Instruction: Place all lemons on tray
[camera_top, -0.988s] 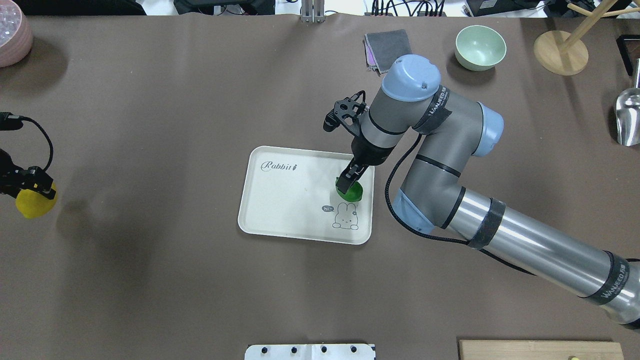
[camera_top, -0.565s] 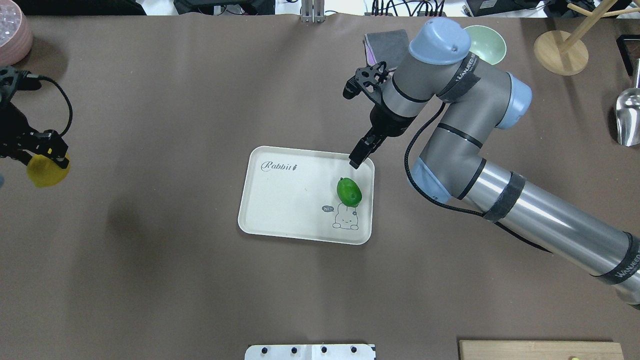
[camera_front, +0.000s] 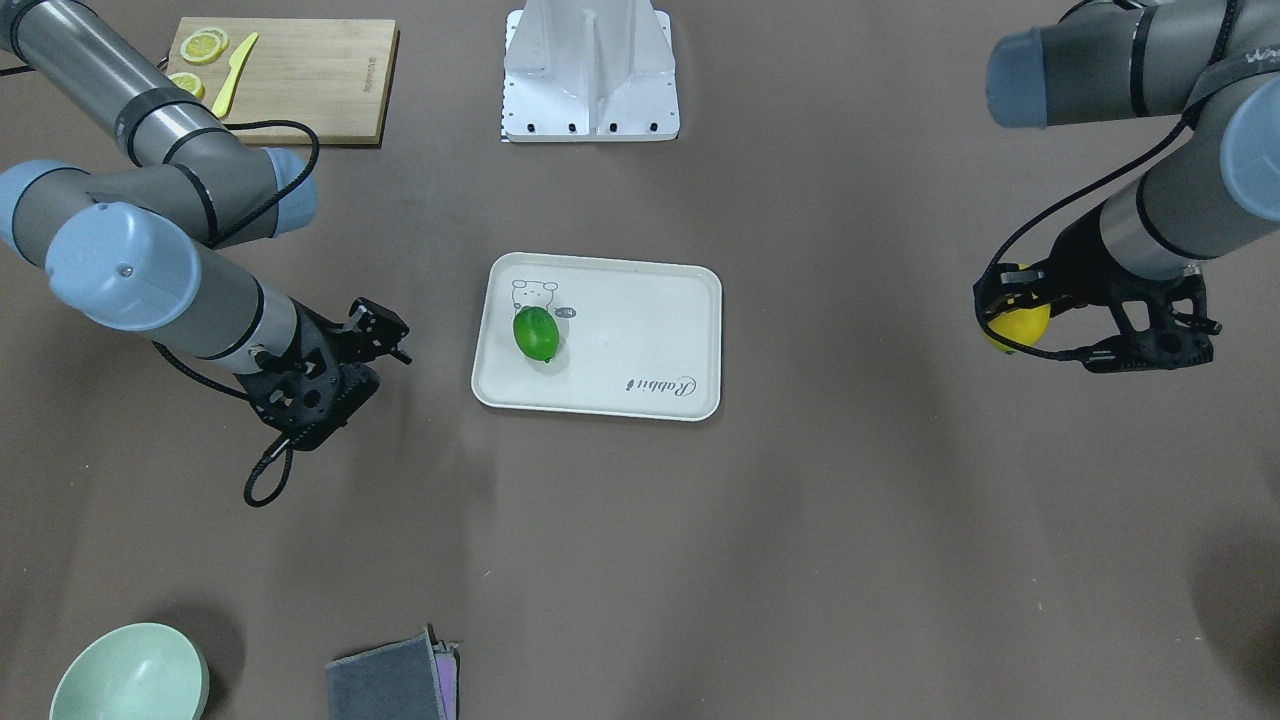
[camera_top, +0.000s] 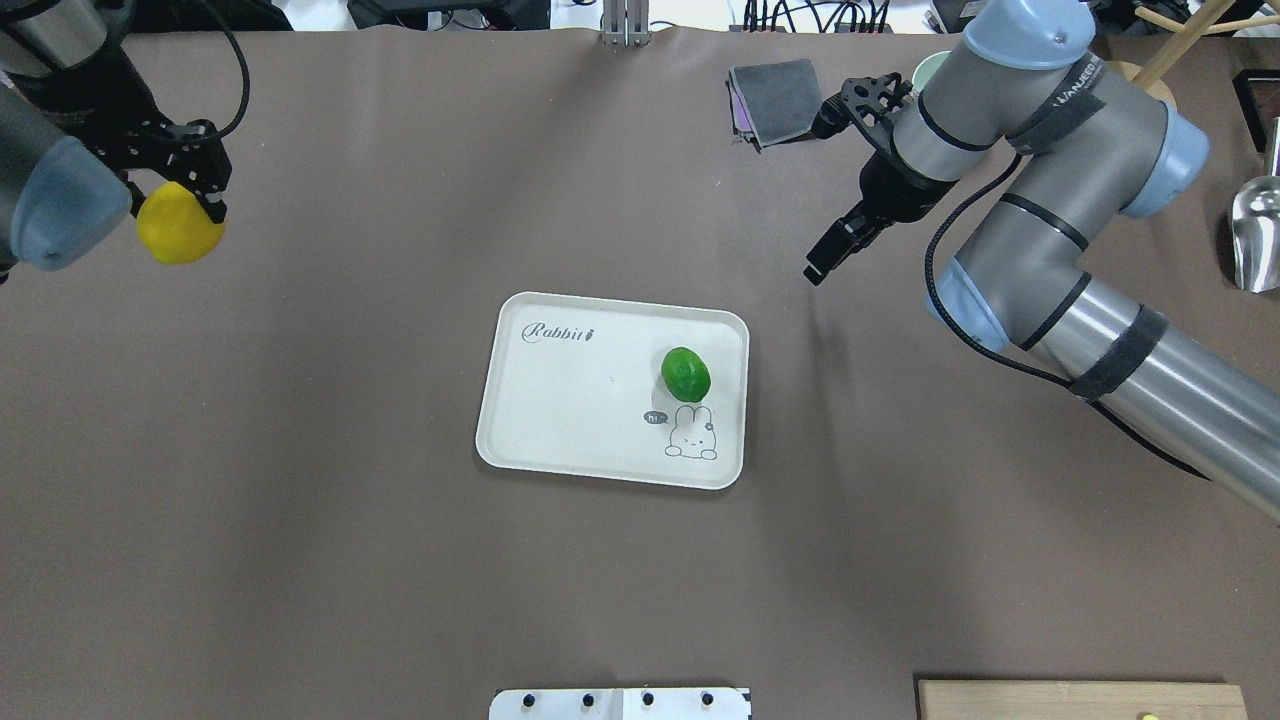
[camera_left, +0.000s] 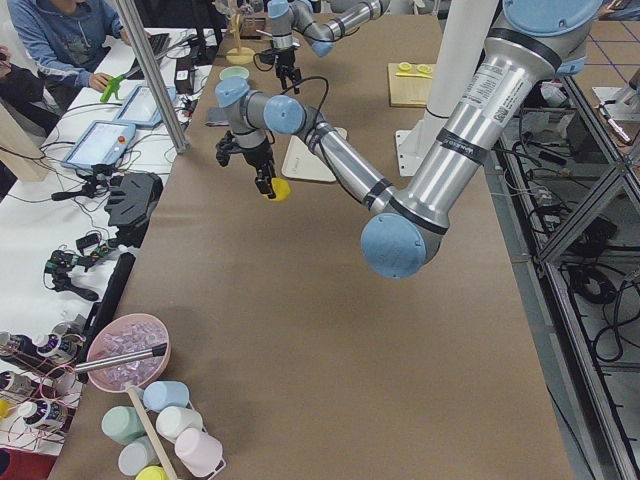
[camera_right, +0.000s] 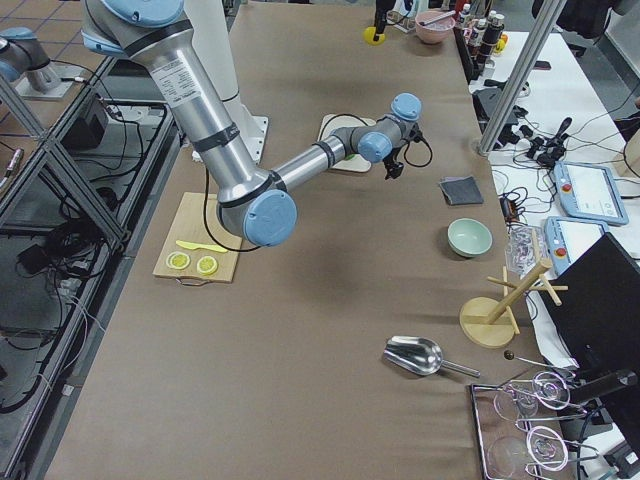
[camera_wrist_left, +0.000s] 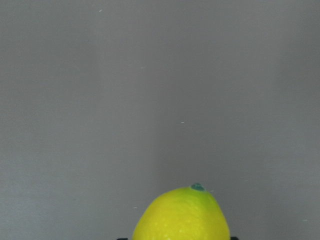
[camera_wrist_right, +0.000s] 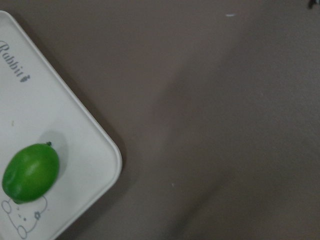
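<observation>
The green lemon (camera_top: 686, 373) lay on its side on the tray (camera_top: 560, 400), near the right-hand rim and just above the little cartoon animal, with nothing touching it. A second earlier the right pincer (camera_top: 828, 257) had been pressed down around that fruit; now it had let go, its jaws looked parted and empty, and the arm had swung up and away over the bare table (camera_top: 400, 560) beyond the tray's far corner, well apart from the fruit. So, to my eye, the first half of the job was done. The yellow lemon (camera_top: 178, 228) was the one left. It hung in the air at the far left of the table, clenched in the left pincer (camera_top: 185, 205), which gripped it from above; the wrist view showed only the fruit's tip against plain brown covering. In that same second it had been carried higher and further from the robot, and somewhat nearer the tray. I judged the carry across and the set-down beside the green one were what remained.
</observation>
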